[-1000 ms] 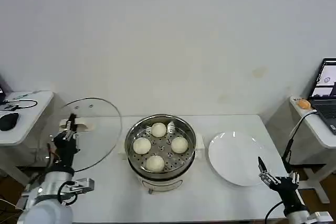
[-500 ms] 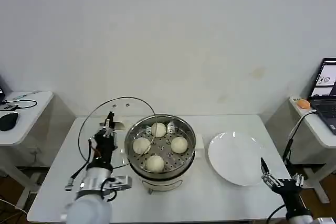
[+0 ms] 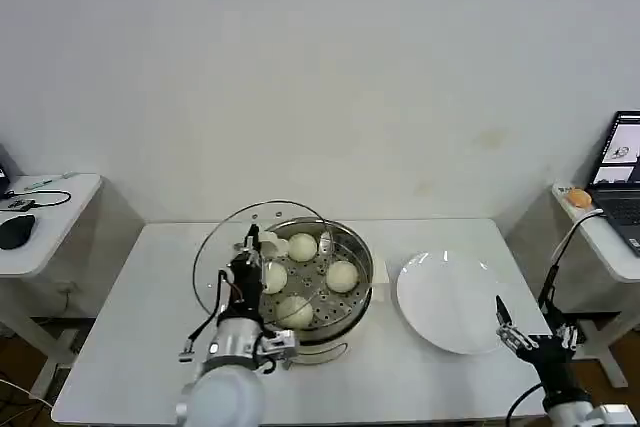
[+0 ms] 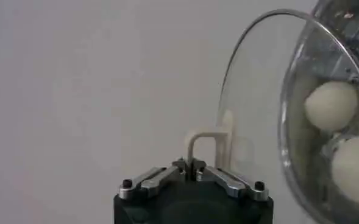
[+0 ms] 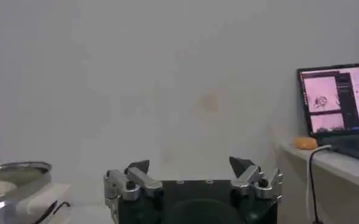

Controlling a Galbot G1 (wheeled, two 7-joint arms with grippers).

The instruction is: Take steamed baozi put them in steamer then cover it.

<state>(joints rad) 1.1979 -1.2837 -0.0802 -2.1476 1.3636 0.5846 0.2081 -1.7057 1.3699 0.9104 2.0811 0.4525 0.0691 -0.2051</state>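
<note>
The steamer point(image 3: 352, 299) stands mid-table on its white base, with several cream-white baozi point(image 3: 342, 275) on its perforated tray. My left gripper point(image 3: 250, 247) is shut on the cream handle point(image 4: 194, 143) of the glass cover point(image 3: 218, 247). It holds the cover tilted on edge above the steamer's left side, overlapping the rim. Through the glass point(image 4: 252, 115) in the left wrist view I see two baozi point(image 4: 331, 106). Near the table's front right corner my right gripper point(image 3: 530, 339) hangs open and holds nothing, as the right wrist view point(image 5: 191, 165) confirms.
A flat white plate point(image 3: 455, 302) lies right of the steamer. Side tables flank the work table: a mouse point(image 3: 15, 231) on the left one, a laptop point(image 3: 625, 162) and cables on the right one. A plain wall is behind.
My left gripper has carried the cover rightward from the table's left edge to the steamer's left rim. The right gripper has stayed near the front right corner.
</note>
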